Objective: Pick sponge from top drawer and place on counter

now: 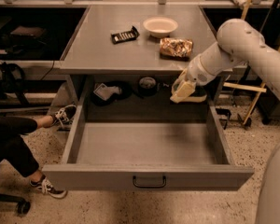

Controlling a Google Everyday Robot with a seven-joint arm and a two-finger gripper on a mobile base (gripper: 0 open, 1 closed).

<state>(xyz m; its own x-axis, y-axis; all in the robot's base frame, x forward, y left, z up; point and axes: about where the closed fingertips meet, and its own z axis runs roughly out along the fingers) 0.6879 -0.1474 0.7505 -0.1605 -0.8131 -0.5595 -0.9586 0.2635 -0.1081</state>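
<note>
Grey metal all round: the top drawer [144, 146] is pulled fully out, and several things lie at the back of its floor. Above the drawer's rear right corner hangs the gripper [183, 90], just under the front lip of the worktop [121, 55]. It is closed. The pale yellow lump at its tip is probably the sponge [179, 96]. If so, the worktop lies up and back from it, so the next move likely means drawing out toward the drawer's front, then rising clear of the lip.
</note>
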